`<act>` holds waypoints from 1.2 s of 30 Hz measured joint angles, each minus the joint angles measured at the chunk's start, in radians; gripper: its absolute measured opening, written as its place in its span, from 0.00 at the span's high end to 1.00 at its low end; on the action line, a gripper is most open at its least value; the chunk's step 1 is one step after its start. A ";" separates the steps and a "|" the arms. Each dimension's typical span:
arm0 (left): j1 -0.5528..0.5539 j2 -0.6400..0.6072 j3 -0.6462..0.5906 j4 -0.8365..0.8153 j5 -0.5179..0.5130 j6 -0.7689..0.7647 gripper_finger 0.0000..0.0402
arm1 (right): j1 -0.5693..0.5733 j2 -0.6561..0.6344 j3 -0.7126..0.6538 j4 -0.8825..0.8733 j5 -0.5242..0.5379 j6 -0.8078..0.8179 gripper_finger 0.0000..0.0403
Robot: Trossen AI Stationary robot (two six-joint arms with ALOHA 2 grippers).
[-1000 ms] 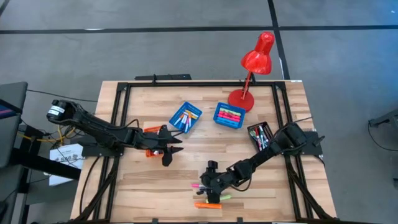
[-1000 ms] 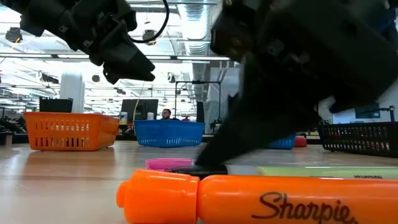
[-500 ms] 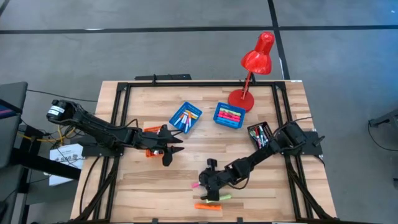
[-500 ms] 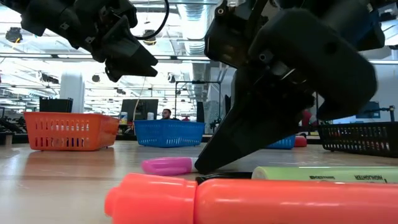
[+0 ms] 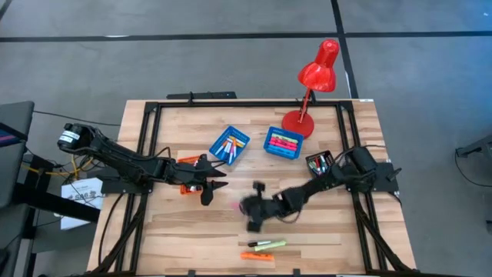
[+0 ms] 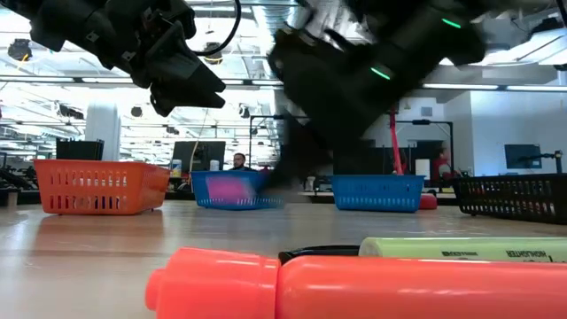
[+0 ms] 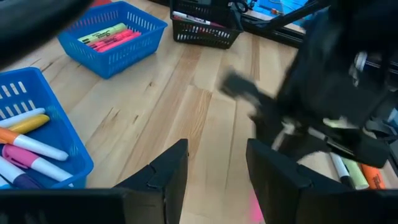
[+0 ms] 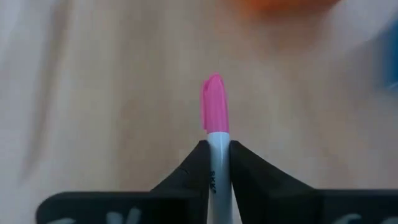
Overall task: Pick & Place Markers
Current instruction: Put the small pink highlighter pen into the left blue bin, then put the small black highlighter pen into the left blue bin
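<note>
We note the right gripper (image 8: 214, 163) pinches a pink marker (image 8: 214, 106) near its cap, short of the blue tray (image 5: 230, 145); a swing could twist it loose.

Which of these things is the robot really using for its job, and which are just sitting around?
For the job:
- pink marker, pinched in the right pincer
- orange marker and yellow-green marker loose on the table
- markers in the blue trays and the black tray

Just sitting around:
- red lamp
- left pincer, open, waiting
- orange tray
</note>
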 joint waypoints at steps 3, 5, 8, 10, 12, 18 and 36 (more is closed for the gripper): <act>0.000 0.000 0.000 0.006 0.000 0.000 0.60 | -0.060 -0.059 0.045 -0.033 0.148 -0.076 0.88; 0.000 0.000 0.000 0.009 0.000 0.000 0.60 | -0.115 -0.092 0.067 -0.048 0.225 -0.125 0.90; 0.000 0.000 0.001 0.018 0.000 -0.019 0.60 | -0.223 -0.136 0.087 -0.036 0.262 -0.174 0.93; 0.000 0.000 0.001 0.023 0.000 -0.031 0.60 | -0.301 -0.155 0.096 -0.027 0.216 -0.167 0.93; -0.001 0.000 0.001 0.023 0.000 -0.034 0.60 | -0.377 -0.148 0.097 -0.029 0.125 -0.119 0.92; -0.001 0.000 0.001 0.023 0.000 -0.034 0.60 | -0.490 -0.051 0.095 -0.019 -0.006 -0.067 0.90; -0.004 0.000 0.001 0.025 0.000 -0.023 0.60 | -0.447 -0.093 0.097 -0.005 -0.062 -0.078 0.52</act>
